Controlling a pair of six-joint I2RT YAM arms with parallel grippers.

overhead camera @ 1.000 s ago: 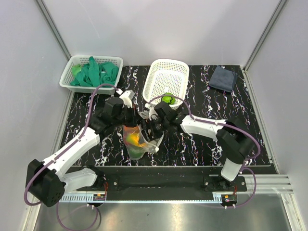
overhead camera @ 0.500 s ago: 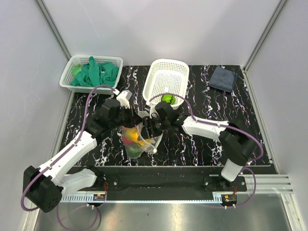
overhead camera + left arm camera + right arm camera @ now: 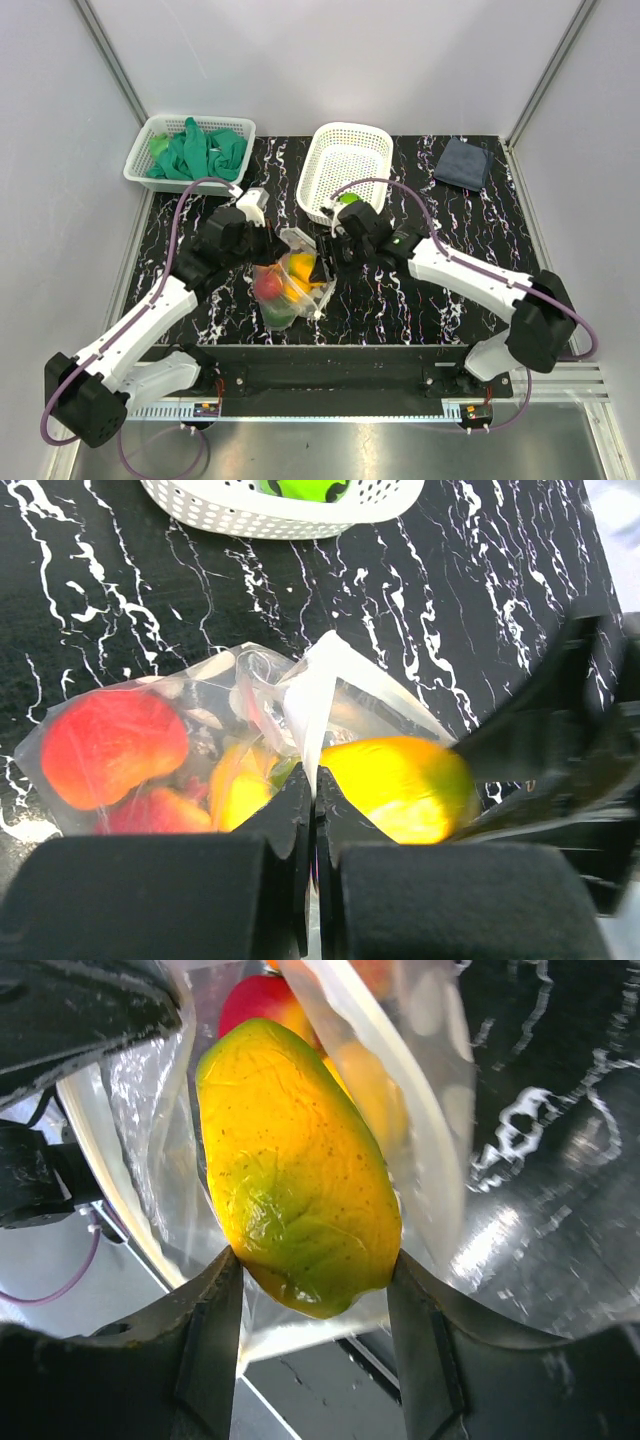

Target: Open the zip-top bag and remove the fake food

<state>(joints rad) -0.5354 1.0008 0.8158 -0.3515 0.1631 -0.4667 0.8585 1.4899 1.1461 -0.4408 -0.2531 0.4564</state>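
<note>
zip-top bag (image 3: 285, 290) sits on the table (image 3: 430, 300) between the arms, limp thin film, left gripper (image 3: 312, 792) pressed together on its rim. right gripper (image 3: 315, 1295) pinches a yellow-green fake food piece (image 3: 295, 1160) at the mouth; looks light, hard, slippery: grip near one end.

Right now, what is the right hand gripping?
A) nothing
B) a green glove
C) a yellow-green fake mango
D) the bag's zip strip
C: the right wrist view shows the right hand closed on both sides of the yellow-green fake mango at the mouth of the zip-top bag.
</note>
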